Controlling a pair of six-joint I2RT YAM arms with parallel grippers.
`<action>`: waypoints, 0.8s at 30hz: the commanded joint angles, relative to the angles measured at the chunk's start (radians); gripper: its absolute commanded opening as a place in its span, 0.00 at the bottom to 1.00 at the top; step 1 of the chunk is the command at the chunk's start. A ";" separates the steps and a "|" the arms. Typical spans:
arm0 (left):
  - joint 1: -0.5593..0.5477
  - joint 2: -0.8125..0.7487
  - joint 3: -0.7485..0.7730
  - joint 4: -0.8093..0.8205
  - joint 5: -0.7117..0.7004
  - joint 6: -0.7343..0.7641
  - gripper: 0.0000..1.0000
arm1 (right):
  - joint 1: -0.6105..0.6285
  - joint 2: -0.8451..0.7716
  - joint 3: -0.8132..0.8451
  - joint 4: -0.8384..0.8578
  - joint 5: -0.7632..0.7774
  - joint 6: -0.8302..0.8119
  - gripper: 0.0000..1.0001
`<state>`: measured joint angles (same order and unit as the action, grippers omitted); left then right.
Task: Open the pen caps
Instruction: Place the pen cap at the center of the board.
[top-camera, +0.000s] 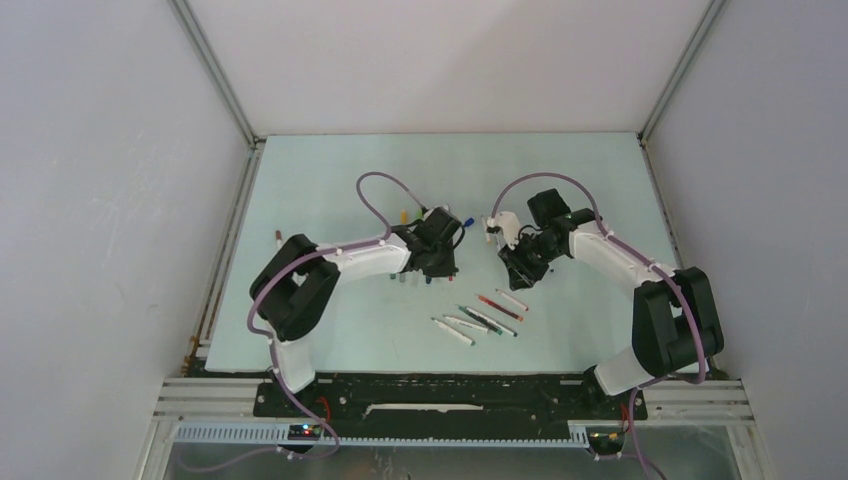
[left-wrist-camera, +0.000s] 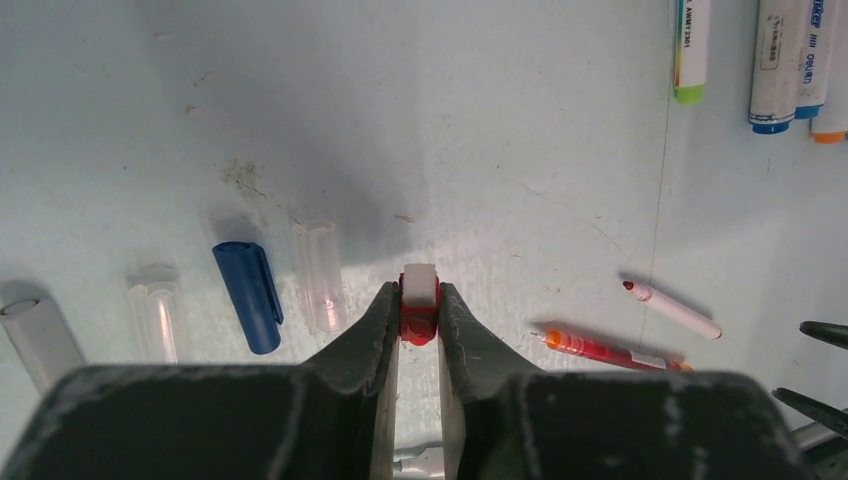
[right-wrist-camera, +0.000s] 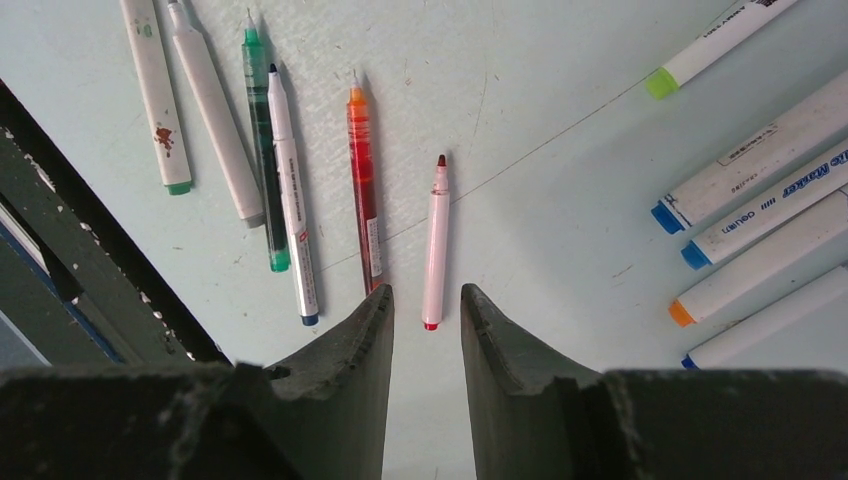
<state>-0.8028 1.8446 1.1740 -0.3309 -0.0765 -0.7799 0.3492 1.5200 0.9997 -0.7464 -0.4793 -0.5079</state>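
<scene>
In the left wrist view my left gripper (left-wrist-camera: 418, 312) is shut on a small red pen cap (left-wrist-camera: 418, 322) with a white end, held close over the table. Left of it a blue cap (left-wrist-camera: 248, 296) and three clear caps (left-wrist-camera: 319, 275) lie loose. My right gripper (right-wrist-camera: 427, 305) stands open above the table with nothing between its fingers. Just beyond its tips a white pen with a dark red tip (right-wrist-camera: 435, 245) lies uncapped. In the top view the left gripper (top-camera: 438, 258) and the right gripper (top-camera: 522, 262) hang at mid-table, a little apart.
Several uncapped pens (right-wrist-camera: 270, 160) lie in a row left of the right gripper, shown in the top view as a pen cluster (top-camera: 480, 318). Thick white markers with green, blue and orange ends (right-wrist-camera: 740, 215) lie at the right. An orange-red pen (left-wrist-camera: 610, 352) lies beside the left fingers.
</scene>
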 joint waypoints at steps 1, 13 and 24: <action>-0.005 0.015 0.068 -0.022 -0.019 0.028 0.21 | -0.003 -0.037 0.036 0.000 -0.019 -0.009 0.33; -0.005 -0.002 0.091 -0.046 -0.026 0.047 0.29 | -0.006 -0.045 0.037 -0.004 -0.024 -0.009 0.33; 0.001 -0.359 -0.074 0.028 -0.151 0.186 0.38 | -0.011 -0.061 0.036 -0.013 -0.040 -0.019 0.34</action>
<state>-0.8028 1.6638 1.1744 -0.3424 -0.1181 -0.6926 0.3431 1.4952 0.9997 -0.7471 -0.4984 -0.5087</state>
